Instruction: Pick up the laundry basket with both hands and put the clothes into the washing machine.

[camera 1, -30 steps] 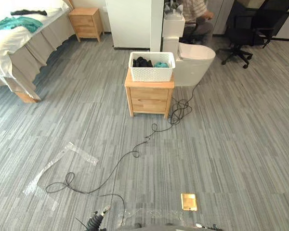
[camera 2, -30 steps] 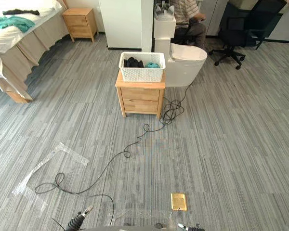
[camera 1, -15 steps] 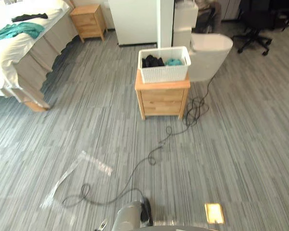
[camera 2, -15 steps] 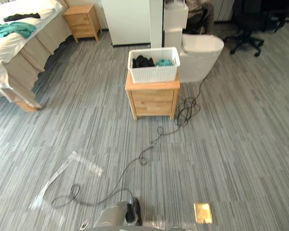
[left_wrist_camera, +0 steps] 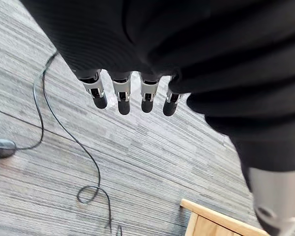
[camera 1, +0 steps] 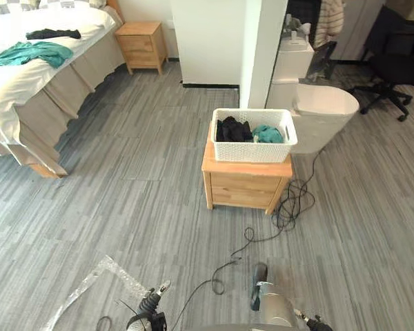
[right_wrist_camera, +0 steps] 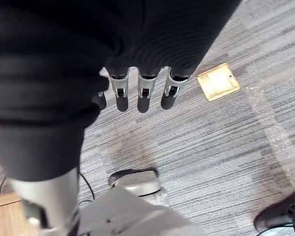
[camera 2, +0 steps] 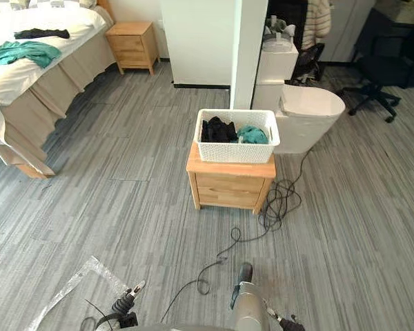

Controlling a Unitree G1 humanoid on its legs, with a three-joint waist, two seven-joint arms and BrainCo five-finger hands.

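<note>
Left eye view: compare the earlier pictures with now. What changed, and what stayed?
The whole view has shifted: the camera has come nearer the laundry basket, which itself has not moved. Nothing was grasped or released. The basket stays on the wooden nightstand with the clothes inside; the left hand and right hand are open, empty.

One laundry basket [camera 1: 254, 150] holds two pieces of clothing: a black garment [camera 1: 233, 129] and a teal garment [camera 1: 268, 134]. Two more pieces lie on the one bed [camera 1: 27, 86] at far left: a teal cloth [camera 1: 27, 52] and a black cloth [camera 1: 53, 33]. There are two wooden nightstands: the counter [camera 1: 246, 181] under the basket, and a far nightstand [camera 1: 143, 45] beside the bed. One toilet [camera 1: 324, 110], one office chair [camera 1: 393, 69] far right, one brass floor plate [right_wrist_camera: 218, 81], one plastic sheet [camera 1: 90, 286] near left. Two hands: left hand [left_wrist_camera: 123, 96], right hand [right_wrist_camera: 142, 96].
</note>
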